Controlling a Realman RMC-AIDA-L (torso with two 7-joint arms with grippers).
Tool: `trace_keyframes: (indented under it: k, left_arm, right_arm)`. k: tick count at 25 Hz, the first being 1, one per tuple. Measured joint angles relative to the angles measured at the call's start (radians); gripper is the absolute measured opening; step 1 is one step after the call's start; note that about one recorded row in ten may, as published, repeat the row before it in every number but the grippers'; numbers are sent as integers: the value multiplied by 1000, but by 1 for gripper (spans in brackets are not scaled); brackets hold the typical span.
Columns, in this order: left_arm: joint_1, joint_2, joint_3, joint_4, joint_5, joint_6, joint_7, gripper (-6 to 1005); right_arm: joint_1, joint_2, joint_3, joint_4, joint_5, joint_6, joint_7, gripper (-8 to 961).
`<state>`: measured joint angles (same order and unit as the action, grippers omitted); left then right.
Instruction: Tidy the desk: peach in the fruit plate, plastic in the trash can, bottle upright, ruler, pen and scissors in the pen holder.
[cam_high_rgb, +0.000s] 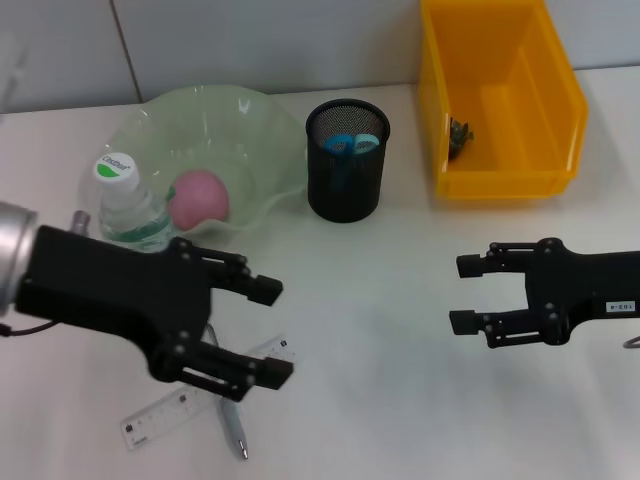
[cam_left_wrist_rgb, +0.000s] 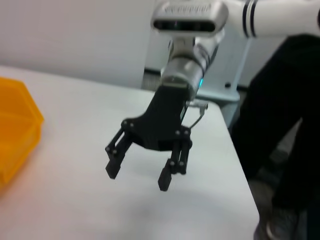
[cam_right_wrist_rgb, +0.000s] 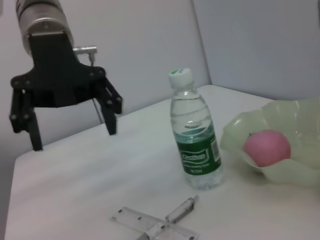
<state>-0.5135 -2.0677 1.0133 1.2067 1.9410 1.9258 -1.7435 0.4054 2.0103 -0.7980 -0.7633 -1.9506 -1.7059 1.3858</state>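
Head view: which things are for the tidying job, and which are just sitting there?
For the job: pink round peach in the pale green wavy fruit plate; upright clear plastic water bottle; clear ruler; silver pen; black mesh pen holder with blue-handled scissors; yellow plastic bin.

Just there: nothing else on the white table.

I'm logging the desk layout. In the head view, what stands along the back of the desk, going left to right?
Water bottle → green fruit plate holding the peach → black mesh pen holder → yellow bin.

clear plastic bottle (cam_high_rgb: 133, 212), black mesh holder (cam_high_rgb: 347, 160)
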Motion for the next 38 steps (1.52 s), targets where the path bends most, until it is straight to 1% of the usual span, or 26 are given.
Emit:
trace_keyframes:
  k: [2,3,4,5,6,7,8,9,10,12,16,17,20,23,25,28,33,35,38]
  left_arm:
    - [0,0,0,0,0,0,0,815]
    - [-4,-1,112,114,9,-33,-136,815]
    - [-24,-2,169,170,31,-64,-233,815]
    - [-24,-2,169,170,31,-64,-233,815]
    - [-24,-2,169,170,31,-64,-233,815]
    - [-48,-2,194,199,42,-78,-284,815]
    - [-48,-2,194,199,42,-78,-284,815]
    - [-65,-2,198,199,56,-85,-296,814]
    - [-65,-2,198,199,56,-85,-296,814]
    - [-90,-4,205,178,95,-95,-301,814]
    - [-94,-5,208,156,99,-102,-293,814]
    - [-90,-5,238,138,101,-133,-294,814]
    - [-88,-6,268,131,106,-167,-313,814]
    - [-81,-6,296,114,106,-211,-326,814]
    - [-79,-6,309,99,110,-248,-337,814]
    - [-86,-6,320,87,113,-259,-352,814]
    - [-108,-4,337,89,175,-255,-407,814]
    - [-127,-4,337,88,208,-228,-453,814]
    - [-130,-4,337,93,211,-208,-464,813]
  right_arm:
    - [0,1,-2,-6,0,-6,0,775]
    - [-2,4,-4,-15,-1,-9,0,775]
    - [-4,8,-4,-22,-1,-11,-1,775]
    - [-7,15,-3,-36,-2,-8,-5,774]
    - [-7,15,-3,-36,-2,-8,-5,774]
    - [-8,18,-1,-39,-2,-6,-7,774]
    - [-7,17,0,-42,-4,-4,-7,774]
    - [-6,15,0,-41,-5,-4,-7,774]
    - [1,7,0,-38,-8,-9,-3,774]
    - [4,4,-2,-39,-9,-13,0,774]
    - [12,-1,-8,-59,-38,-23,13,774]
    - [16,-1,-9,-62,-49,-30,15,774]
    - [34,-5,-9,-72,-90,-71,22,774]
    - [34,-4,-10,-89,-99,-88,22,774]
    - [32,2,-10,-113,-101,-94,19,774]
    - [36,3,-10,-115,-101,-94,20,775]
    - [43,3,-20,-116,-108,-95,26,774]
    - [44,3,-21,-113,-121,-95,28,774]
    - [44,3,-20,-113,-133,-95,28,774]
